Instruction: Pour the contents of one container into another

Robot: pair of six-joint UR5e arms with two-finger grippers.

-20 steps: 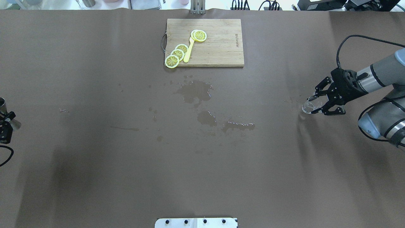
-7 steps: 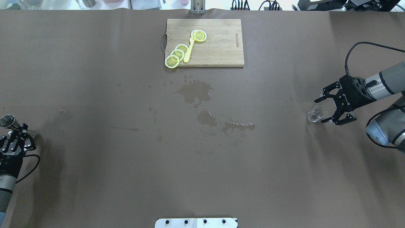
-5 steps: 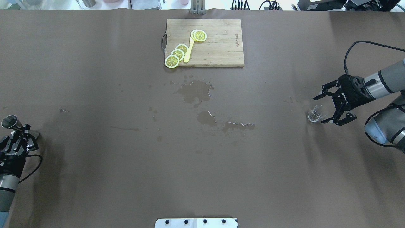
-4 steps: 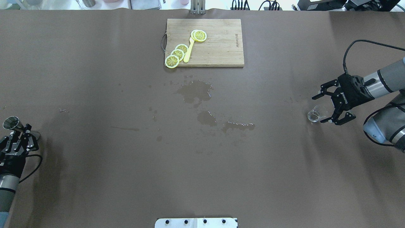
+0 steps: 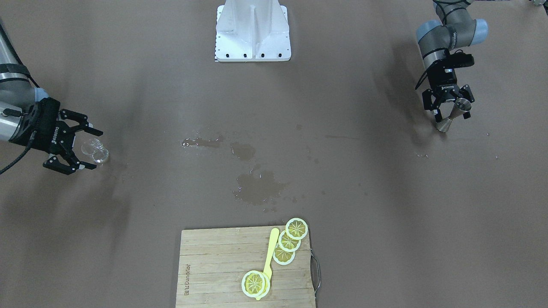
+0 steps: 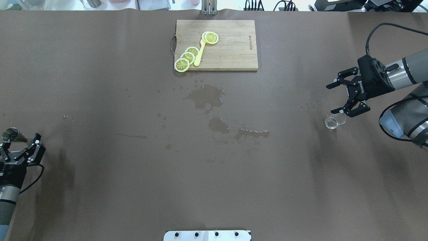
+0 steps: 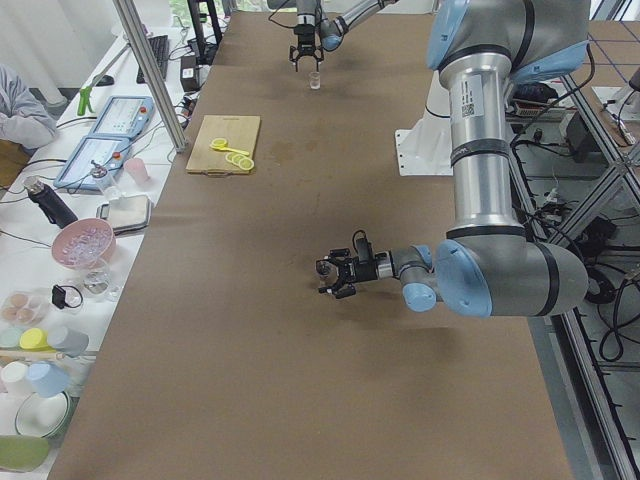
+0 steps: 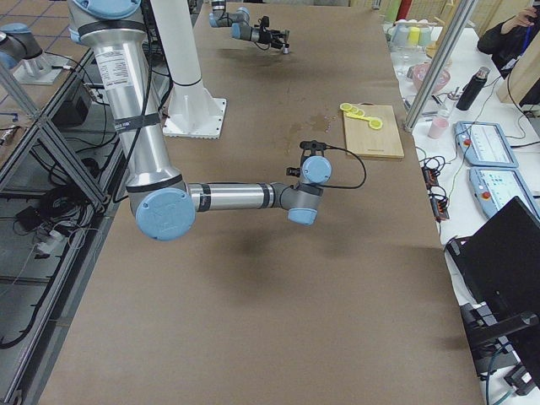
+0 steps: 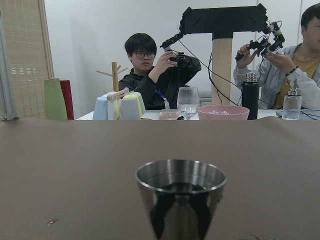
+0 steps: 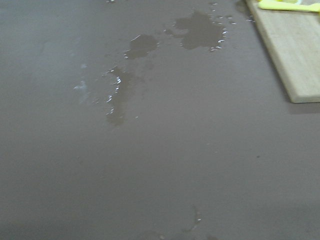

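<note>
The clear glass cup stands free on the brown table at the far right. My right gripper hangs open just behind and above it, and its lower fingertip is close to the rim. In the front-facing view the glass cup shows between the spread fingers. The steel jigger stands upright at the table's far left edge. My left gripper is open just on the near side of it, fingers spread to either side. The left wrist view shows the jigger dead ahead with dark liquid inside.
A wooden cutting board with lemon slices and a yellow utensil lies at the back centre. Wet puddles mark the middle of the table. The robot's white base plate sits at the near edge.
My right gripper let go of the glass cup, then rose and drew back from it. My left gripper brought the jigger in from the edge, set it down and opened.
</note>
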